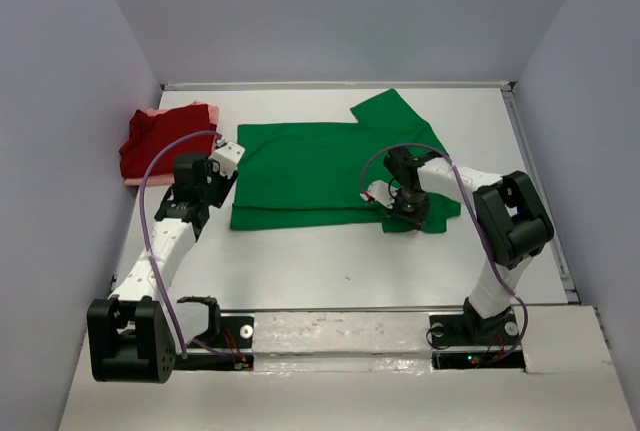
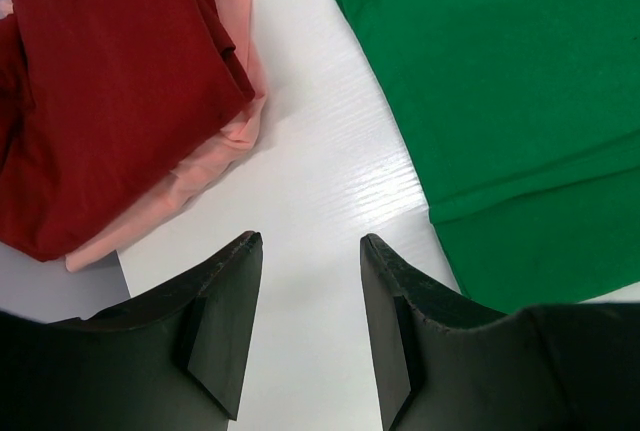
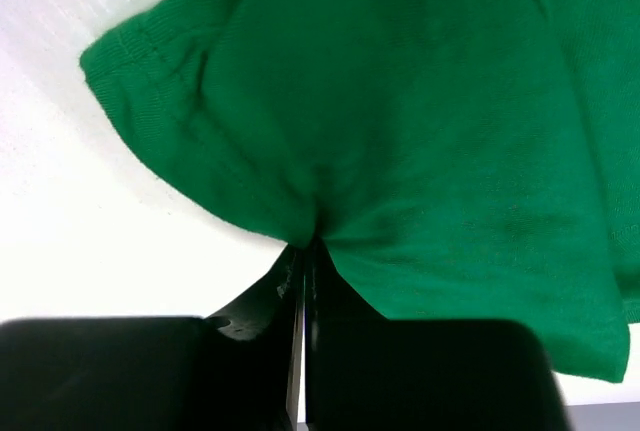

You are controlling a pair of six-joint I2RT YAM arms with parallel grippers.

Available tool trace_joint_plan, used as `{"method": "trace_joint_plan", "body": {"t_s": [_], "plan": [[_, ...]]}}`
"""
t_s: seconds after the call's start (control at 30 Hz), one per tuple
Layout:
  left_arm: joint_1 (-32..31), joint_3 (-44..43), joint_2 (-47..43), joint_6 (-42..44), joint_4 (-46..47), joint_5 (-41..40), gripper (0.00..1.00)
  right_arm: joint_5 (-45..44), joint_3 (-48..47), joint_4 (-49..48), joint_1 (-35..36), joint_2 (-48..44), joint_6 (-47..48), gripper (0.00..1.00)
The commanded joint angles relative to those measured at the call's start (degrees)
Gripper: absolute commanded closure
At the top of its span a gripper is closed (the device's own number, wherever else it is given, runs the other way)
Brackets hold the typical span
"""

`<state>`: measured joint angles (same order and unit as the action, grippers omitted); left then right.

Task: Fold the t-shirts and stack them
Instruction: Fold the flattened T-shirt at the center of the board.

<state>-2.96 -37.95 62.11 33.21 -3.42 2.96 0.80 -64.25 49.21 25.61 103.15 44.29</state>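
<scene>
A bright green t-shirt [image 1: 300,166] lies spread flat across the middle of the table, one sleeve pointing to the back. My right gripper [image 1: 404,215] sits at its near right corner. In the right wrist view that gripper [image 3: 308,243] is shut on a pinched fold of the green t-shirt [image 3: 420,121], with the cloth puckered at the tips. A dark red t-shirt [image 1: 160,139] lies folded on a pale pink one [image 1: 198,109] at the far left. My left gripper [image 2: 310,241] hangs open over bare table between that stack and the green t-shirt [image 2: 520,81], holding nothing.
Grey walls close in the white table [image 1: 330,261] on the left, back and right. The red t-shirt [image 2: 100,81] and the pink t-shirt [image 2: 215,156] reach close to the left wall. Purple cables loop over both arms.
</scene>
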Motion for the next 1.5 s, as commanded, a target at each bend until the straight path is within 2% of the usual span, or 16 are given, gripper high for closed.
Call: {"method": "trace_joint_plan", "body": {"t_s": [0.0, 0.13, 0.4, 0.67, 1.47], "plan": [[0.24, 0.34, -1.02, 0.71, 1.05, 0.73, 0.44, 0.35, 2.64, -10.45, -0.21, 5.83, 0.44, 1.0], [0.24, 0.16, -1.11, 0.8, 1.05, 0.73, 0.44, 0.08, 1.15, -8.7, -0.21, 4.95, 0.53, 1.0], [0.15, -0.54, -1.11, 0.63, 0.87, 1.34, 0.44, 3.86, -4.82, 0.78, -0.21, -0.66, 0.97, 1.0], [0.15, 0.34, -2.6, 0.98, 0.87, 1.26, 0.44, 4.21, -10.98, 5.54, -0.21, -1.82, 0.62, 1.0], [0.15, 0.51, -3.13, 1.07, 0.35, 1.17, 0.44, -0.53, -16.52, 5.37, -0.21, -1.9, 0.71, 1.0]]}}
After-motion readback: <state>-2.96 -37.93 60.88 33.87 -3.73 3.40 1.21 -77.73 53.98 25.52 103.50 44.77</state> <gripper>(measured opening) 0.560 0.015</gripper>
